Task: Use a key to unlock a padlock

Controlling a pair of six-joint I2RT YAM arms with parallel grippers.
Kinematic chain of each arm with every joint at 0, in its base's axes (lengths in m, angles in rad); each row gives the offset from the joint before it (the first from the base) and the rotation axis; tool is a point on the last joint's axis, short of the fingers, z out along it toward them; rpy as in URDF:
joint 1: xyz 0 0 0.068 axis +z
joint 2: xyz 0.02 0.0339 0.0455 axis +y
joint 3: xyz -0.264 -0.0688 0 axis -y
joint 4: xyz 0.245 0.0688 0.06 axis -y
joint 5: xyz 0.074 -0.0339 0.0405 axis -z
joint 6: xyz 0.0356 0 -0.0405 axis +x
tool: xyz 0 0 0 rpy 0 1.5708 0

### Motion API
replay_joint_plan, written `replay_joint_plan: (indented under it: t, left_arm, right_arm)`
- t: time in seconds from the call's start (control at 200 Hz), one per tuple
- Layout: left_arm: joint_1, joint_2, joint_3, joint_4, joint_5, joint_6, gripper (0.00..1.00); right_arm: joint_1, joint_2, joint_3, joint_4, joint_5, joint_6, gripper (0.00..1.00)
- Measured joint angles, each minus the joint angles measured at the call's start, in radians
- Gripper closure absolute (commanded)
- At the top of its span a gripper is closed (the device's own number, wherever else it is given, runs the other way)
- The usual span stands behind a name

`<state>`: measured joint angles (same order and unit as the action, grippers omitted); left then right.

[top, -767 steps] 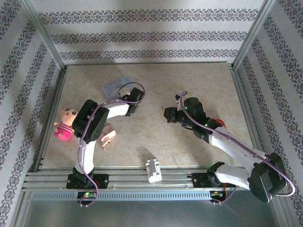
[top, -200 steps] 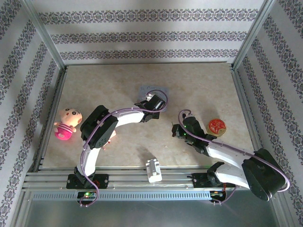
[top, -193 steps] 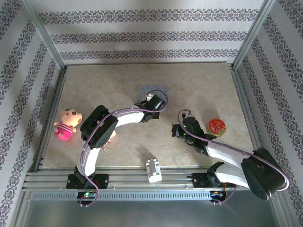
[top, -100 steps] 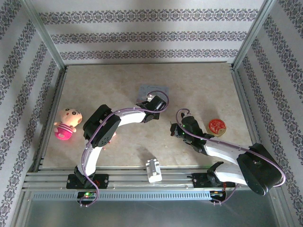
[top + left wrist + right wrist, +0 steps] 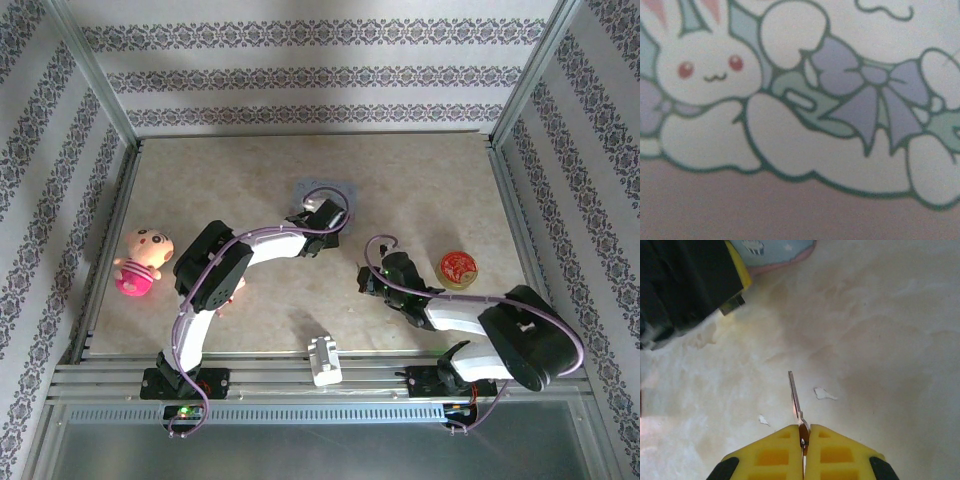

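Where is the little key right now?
In the right wrist view, the key pokes out of the shut right gripper at the bottom middle, over the beige table.

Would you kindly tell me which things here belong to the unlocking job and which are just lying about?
Job in hand: key, pinched in the right claw.
Lying about: rabbit-print lilac tin, doll, red round tin, white block.
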<state>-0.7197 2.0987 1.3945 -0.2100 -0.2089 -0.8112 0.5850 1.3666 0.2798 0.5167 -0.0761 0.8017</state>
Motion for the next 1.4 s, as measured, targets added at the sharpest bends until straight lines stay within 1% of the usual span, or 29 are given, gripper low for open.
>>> replay_joint_plan:
  t: [0.105, 0.255, 0.435, 0.575, 0.72, 0.895, 1.154, 1.399]
  left_arm:
    - [-0.001, -0.023, -0.020, 0.000, 0.029, -0.095, 0.94]
    - [-0.003, -0.071, -0.092, 0.009, 0.036, -0.216, 0.96]
    - [-0.024, -0.119, -0.172, 0.037, -0.012, -0.347, 0.97]
    - [-0.047, -0.122, -0.180, 0.045, -0.032, -0.408, 0.96]
    - [-0.052, -0.120, -0.177, 0.054, -0.010, -0.436, 0.93]
    - [-0.052, -0.107, -0.142, 0.053, 0.034, -0.434, 0.88]
    - [-0.051, -0.098, -0.119, 0.053, 0.095, -0.426, 0.88]
    - [-0.050, -0.097, -0.119, 0.053, 0.101, -0.423, 0.89]
  right_arm:
    - [-0.003, 0.068, -0.011, 0.089, -0.034, -0.018, 1.00]
    - [-0.031, 0.165, -0.008, 0.210, -0.093, -0.027, 1.00]
    - [-0.046, 0.269, 0.021, 0.339, -0.152, -0.027, 1.00]
    - [-0.060, 0.354, 0.047, 0.441, -0.207, -0.027, 1.00]
    - [-0.068, 0.397, 0.050, 0.512, -0.246, -0.031, 1.00]
    - [-0.068, 0.408, 0.052, 0.525, -0.263, -0.065, 1.00]
    - [-0.057, 0.420, 0.072, 0.516, -0.273, -0.103, 1.00]
    - [-0.048, 0.423, 0.079, 0.511, -0.269, -0.117, 1.00]
